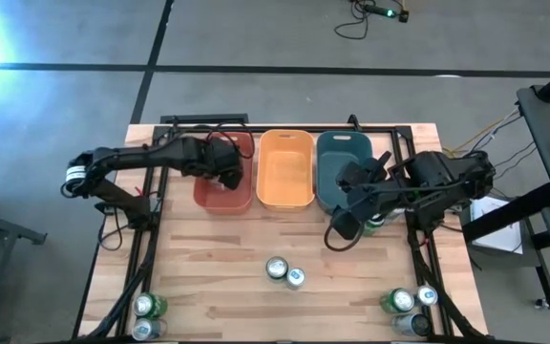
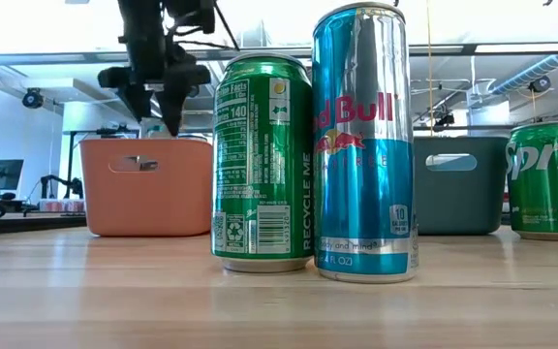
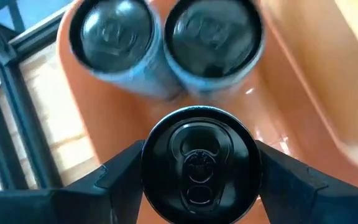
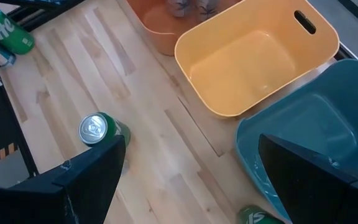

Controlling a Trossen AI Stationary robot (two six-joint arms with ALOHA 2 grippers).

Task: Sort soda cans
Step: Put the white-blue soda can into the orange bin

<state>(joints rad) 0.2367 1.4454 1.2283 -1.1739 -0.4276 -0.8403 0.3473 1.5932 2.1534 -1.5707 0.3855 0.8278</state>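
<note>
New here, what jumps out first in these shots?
Three tubs in a row at the table's far side: red tub, yellow tub, teal tub. The left tool holds a can over the red tub, above two cans already inside.

We read "140" and "RECYCLE ME" on the green can (image 2: 263, 163), "Red Bull" on the blue can (image 2: 364, 145), and "Spri" on another green can (image 2: 547, 179).
</note>
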